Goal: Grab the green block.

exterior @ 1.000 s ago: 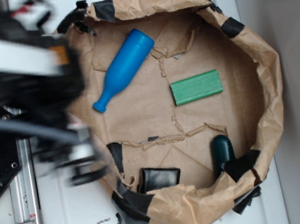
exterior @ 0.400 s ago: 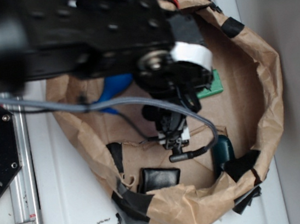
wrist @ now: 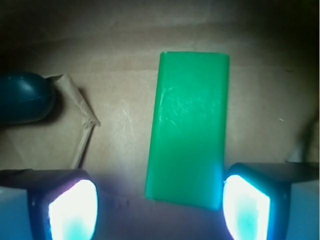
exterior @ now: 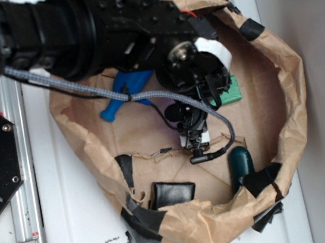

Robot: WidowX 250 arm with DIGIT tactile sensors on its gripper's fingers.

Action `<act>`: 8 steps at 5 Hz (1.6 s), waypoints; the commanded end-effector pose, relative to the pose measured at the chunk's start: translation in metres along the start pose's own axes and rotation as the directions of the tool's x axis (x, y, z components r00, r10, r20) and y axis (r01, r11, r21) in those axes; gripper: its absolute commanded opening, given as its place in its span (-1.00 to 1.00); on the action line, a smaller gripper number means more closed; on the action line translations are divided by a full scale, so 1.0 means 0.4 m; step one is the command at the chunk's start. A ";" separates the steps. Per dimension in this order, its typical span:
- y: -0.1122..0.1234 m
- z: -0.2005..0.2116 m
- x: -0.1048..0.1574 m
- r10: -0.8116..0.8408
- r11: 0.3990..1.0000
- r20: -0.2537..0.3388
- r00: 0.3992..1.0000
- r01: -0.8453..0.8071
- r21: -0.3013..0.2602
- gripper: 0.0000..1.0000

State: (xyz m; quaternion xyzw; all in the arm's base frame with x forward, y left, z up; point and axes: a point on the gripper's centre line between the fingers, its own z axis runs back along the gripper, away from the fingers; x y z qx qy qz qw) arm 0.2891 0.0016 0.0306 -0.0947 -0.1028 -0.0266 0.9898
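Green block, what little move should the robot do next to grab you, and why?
Probably slide forward along the block and a touch right, then come down. In the wrist view the pincer is open, with only the near end of the green block between its fingers. That end sits close against the right-hand finger, with a wide gap on the left.

Robot lab — metal rail (exterior: 21,176), taped paper bin (exterior: 289,81)

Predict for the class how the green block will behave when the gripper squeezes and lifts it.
The green block looks rigid with flat faces, so it probably won't bend or roll. Its sheen suggests a smooth finish that might slip. It sits nearer one finger of the open gripper, so it may slide sideways first.
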 end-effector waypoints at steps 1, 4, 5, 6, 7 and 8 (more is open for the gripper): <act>0.006 -0.014 0.078 0.010 0.989 -0.010 1.000 -0.008 0.146 -1.00; -0.025 0.196 0.101 0.025 0.985 -0.009 1.000 -0.023 0.172 -1.00; -0.081 0.317 0.083 0.057 0.977 -0.070 0.996 -0.042 0.210 -1.00; -0.134 0.399 0.099 0.101 0.955 -0.100 0.990 -0.068 0.288 -1.00; -0.159 0.416 0.079 0.063 0.971 -0.095 0.993 -0.039 0.238 -1.00; -0.175 0.405 0.065 0.050 0.973 -0.094 0.994 -0.027 0.230 -1.00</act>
